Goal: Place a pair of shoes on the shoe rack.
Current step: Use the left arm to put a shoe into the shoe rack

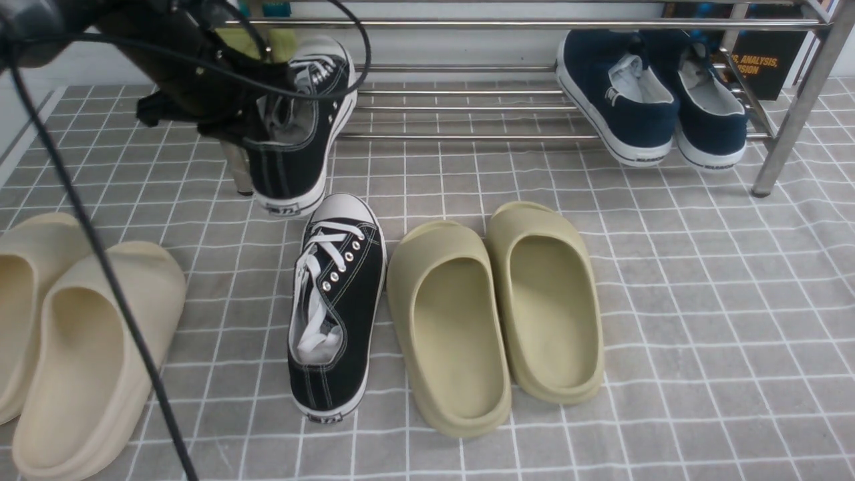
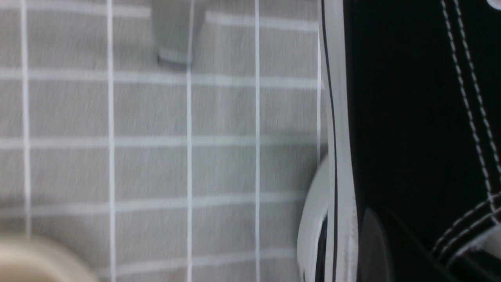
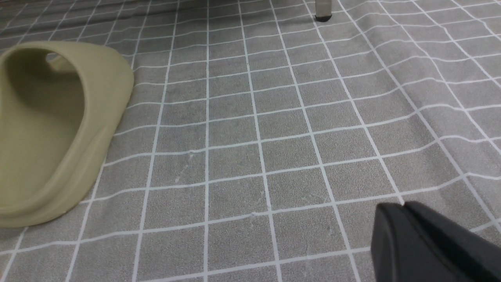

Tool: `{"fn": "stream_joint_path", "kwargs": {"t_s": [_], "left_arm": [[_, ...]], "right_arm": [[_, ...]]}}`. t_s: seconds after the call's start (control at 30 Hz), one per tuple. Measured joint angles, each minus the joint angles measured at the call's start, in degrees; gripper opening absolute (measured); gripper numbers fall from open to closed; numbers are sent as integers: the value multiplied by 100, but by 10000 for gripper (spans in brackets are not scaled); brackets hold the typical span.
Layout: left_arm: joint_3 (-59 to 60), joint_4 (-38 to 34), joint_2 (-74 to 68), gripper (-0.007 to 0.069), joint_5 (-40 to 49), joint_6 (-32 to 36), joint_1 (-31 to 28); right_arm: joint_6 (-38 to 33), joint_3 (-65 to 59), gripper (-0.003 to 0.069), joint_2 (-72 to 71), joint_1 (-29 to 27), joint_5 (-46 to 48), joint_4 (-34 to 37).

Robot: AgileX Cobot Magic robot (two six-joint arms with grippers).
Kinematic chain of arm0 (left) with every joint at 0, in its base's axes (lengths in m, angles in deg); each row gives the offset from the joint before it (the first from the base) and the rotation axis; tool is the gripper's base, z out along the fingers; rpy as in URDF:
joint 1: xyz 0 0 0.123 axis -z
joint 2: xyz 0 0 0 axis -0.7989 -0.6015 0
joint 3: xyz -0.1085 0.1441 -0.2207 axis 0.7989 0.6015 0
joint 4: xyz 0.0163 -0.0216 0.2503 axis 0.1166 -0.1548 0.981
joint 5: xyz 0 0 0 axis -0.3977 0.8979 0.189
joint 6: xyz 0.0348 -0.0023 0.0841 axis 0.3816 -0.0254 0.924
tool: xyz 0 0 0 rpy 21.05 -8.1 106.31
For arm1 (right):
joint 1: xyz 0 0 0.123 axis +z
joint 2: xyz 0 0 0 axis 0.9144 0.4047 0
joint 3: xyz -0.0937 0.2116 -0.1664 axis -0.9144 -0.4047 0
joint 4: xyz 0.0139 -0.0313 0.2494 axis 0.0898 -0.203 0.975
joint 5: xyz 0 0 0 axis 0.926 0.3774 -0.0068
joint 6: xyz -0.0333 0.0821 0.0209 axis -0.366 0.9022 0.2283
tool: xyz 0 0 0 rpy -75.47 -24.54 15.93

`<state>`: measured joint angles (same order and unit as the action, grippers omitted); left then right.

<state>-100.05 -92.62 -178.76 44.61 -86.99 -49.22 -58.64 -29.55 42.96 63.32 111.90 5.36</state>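
Cream slippers (image 1: 80,354) neighbour one black, white-laced sneaker (image 1: 340,300); its twin (image 1: 300,153) seemingly aloft.

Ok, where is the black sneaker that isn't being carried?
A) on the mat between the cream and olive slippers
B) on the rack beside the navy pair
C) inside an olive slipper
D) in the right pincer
A: the loose black sneaker lies on the checked mat between the cream slippers and the olive slippers, while the carried black sneaker is up in the left pincer by the shoe rack.
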Motion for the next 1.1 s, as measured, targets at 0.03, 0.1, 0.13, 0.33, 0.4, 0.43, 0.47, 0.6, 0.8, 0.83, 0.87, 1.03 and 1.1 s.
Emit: {"fn": "stream_joint_path", "kwargs": {"t_s": [0.03, 0.1, 0.13, 0.33, 0.4, 0.43, 0.47, 0.6, 0.8, 0.83, 0.87, 1.03, 1.1], "left_arm": [[-45, 0, 0, -13, 14, -10, 0], [-544, 18, -337, -13, 200, -143, 29], [-674, 51, -412, -13, 258, -200, 60], [-905, 765, -527, -13, 156, -558, 475], [-909, 1048, -527, -13, 13, -759, 599], [-909, 1244, -527, -13, -149, -899, 673], [-909, 1373, -527, -13, -287, -998, 706], [-916, 1547, -542, -13, -816, -1243, 735], [-916, 1643, -728, -13, -1382, -1619, 735], [-916, 1643, -734, -13, -1396, -1651, 735], [-916, 1670, -788, -1, -1488, -1753, 735], [-922, 1824, -839, 124, -1859, -1894, 735], [-940, 1866, -839, 218, -1952, -1954, 735]], "right_arm": [[0, 0, 47, 0, 0, 0, 0], [0, 0, 47, 0, 0, 0, 0], [0, 0, 47, 0, 0, 0, 0], [0, 0, 47, 0, 0, 0, 0], [0, 0, 47, 0, 0, 0, 0], [0, 0, 47, 0, 0, 0, 0], [0, 0, 47, 0, 0, 0, 0], [0, 0, 47, 0, 0, 0, 0], [0, 0, 47, 0, 0, 0, 0], [0, 0, 47, 0, 0, 0, 0], [0, 0, 47, 0, 0, 0, 0], [0, 0, 47, 0, 0, 0, 0], [0, 0, 47, 0, 0, 0, 0]]}}
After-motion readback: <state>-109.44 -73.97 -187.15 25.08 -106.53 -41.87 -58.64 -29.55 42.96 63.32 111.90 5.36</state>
